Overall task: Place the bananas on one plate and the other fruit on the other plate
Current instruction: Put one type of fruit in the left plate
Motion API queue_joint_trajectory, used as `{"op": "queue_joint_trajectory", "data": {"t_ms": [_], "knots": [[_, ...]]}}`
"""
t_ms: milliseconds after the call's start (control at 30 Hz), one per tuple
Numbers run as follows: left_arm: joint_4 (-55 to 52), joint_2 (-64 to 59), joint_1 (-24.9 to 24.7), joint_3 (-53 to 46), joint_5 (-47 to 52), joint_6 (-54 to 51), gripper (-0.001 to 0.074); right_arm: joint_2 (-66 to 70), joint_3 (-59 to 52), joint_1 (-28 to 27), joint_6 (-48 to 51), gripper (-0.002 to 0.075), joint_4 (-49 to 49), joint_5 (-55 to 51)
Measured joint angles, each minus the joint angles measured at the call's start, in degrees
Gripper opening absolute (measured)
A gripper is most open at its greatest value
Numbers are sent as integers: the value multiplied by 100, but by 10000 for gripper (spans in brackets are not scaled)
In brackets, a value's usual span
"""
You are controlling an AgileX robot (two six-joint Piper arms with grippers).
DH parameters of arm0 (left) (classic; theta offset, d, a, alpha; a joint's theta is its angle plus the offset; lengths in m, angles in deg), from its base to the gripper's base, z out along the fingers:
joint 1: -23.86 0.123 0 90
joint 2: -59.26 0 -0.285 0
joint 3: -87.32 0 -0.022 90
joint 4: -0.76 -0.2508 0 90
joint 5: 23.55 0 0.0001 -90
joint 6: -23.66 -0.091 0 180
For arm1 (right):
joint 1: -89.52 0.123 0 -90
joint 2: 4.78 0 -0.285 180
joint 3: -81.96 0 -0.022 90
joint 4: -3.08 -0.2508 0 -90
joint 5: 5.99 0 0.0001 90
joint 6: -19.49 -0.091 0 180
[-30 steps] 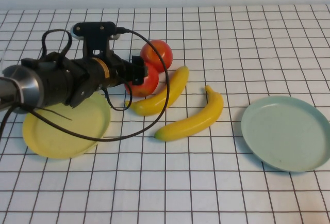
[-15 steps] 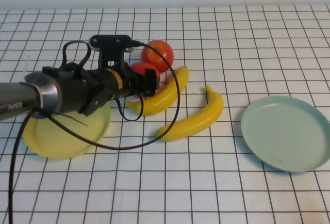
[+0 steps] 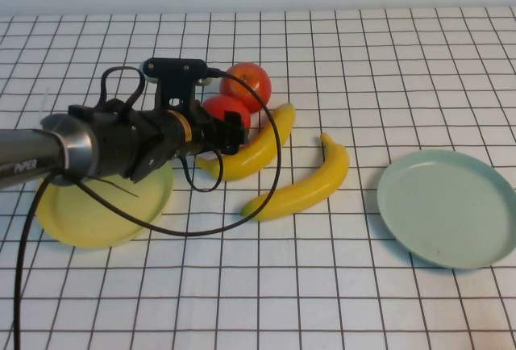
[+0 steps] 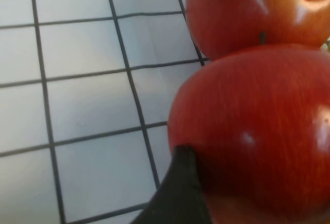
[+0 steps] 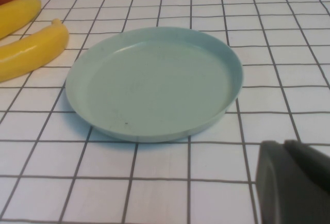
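Observation:
My left gripper (image 3: 230,128) reaches in from the left and has its jaws around the nearer red apple (image 3: 224,110) (image 4: 258,131). One black finger (image 4: 178,193) presses on that apple's side. The second apple (image 3: 250,82) (image 4: 247,12) touches it just behind. Two yellow bananas (image 3: 260,142) (image 3: 306,187) lie on the cloth to the right of the apples. The yellow plate (image 3: 89,213) sits under my left arm, and the mint-green plate (image 3: 447,205) (image 5: 154,84) lies at the right. My right gripper (image 5: 291,154) is shut and holds nothing, just near of the green plate.
A white cloth with a black grid covers the table. A black cable (image 3: 270,181) loops from my left wrist over the nearer banana. In the right wrist view, both bananas (image 5: 31,48) show to the left of the green plate.
My left gripper slid right, away from the yellow plate, and its jaws came around the nearer apple and narrowed on it. The bananas, plates and right arm stayed still.

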Motion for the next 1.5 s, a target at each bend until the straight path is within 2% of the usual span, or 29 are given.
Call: {"op": "queue_joint_trajectory", "data": {"t_ms": [300,467,633,733,967,1500], "knots": [[-618,1088,120,-203,184,0,568,0,0,0,0,-17,0,0],[-513,2109,431,-1286,-144,-245,568,0,0,0,0,-17,0,0],[90,3129,955,-2889,-426,-588,568,0,0,0,0,-17,0,0],[420,3450,1253,-3499,-482,-646,568,0,0,0,0,-17,0,0],[799,3543,1663,-4073,-922,-1219,608,0,0,0,0,-17,0,0],[919,2742,1663,-4087,-1368,-1664,615,0,0,0,0,-17,0,0]]}}
